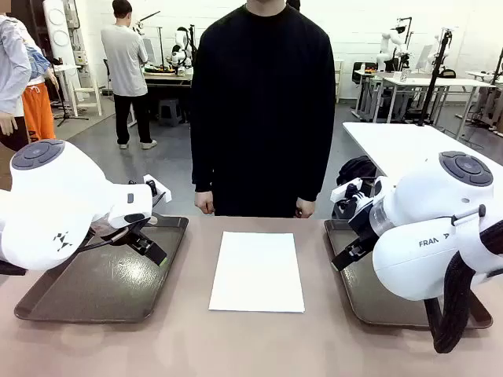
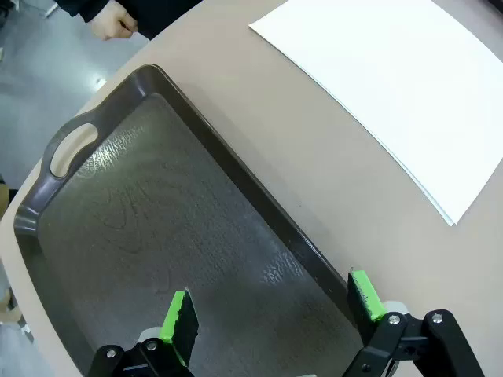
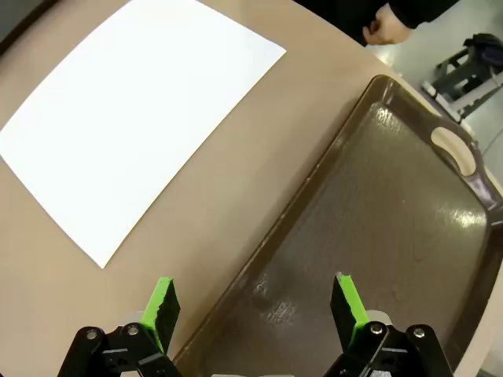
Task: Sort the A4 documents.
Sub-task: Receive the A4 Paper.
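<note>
Thin, flat white A4 documents [image 1: 257, 271] lie between two glossy dark-brown rectangular trays [image 1: 94, 284].

Bright overhead light, soft shadows. Glare streaks the tray [image 2: 118, 153] at 10 o'clock; the A4 documents [image 1: 257, 271] wash out white. Wrist views bend at the edges.

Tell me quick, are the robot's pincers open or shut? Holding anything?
Left pincer: open, holding nothing.
Right pincer: open, holding nothing.
</note>
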Tool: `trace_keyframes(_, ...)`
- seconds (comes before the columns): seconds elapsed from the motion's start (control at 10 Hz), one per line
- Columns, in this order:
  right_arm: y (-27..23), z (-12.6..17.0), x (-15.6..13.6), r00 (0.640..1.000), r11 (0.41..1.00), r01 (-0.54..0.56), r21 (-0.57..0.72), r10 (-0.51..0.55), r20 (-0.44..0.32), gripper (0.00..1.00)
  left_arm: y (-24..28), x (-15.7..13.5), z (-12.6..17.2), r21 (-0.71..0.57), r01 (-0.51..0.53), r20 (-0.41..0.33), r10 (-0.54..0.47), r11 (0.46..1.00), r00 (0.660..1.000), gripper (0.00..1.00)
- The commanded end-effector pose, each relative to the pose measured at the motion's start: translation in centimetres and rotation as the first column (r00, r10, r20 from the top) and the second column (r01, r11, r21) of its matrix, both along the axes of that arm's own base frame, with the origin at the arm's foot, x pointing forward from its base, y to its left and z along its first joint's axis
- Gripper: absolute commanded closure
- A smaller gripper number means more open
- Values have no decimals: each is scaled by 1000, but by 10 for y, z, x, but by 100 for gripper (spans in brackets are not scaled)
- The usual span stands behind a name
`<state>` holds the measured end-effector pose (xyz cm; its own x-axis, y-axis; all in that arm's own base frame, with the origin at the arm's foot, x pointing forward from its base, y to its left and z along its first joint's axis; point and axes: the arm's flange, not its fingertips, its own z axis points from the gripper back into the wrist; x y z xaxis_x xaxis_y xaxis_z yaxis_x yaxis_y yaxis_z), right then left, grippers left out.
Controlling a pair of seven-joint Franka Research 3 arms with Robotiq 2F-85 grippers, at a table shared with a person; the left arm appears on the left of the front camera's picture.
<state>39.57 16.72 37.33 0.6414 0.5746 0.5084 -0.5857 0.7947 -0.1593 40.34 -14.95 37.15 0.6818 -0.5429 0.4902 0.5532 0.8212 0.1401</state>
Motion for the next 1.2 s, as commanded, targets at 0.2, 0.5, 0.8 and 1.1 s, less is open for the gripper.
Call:
trace_keyframes(0.2,0,0,0,1000,1000,0,0,0,0,0,0,0,0,0,0,0,0,1000,1000,0)
trace_keyframes(0.5,0,0,0,1000,1000,0,0,0,0,0,0,0,0,0,0,0,0,1000,1000,0)
trace_keyframes(0.8,0,0,0,1000,1000,0,0,0,0,0,0,0,0,0,0,0,0,1000,1000,0)
trace_keyframes(1.1,0,0,0,1000,1000,0,0,0,0,0,0,0,0,0,0,0,0,1000,1000,0)
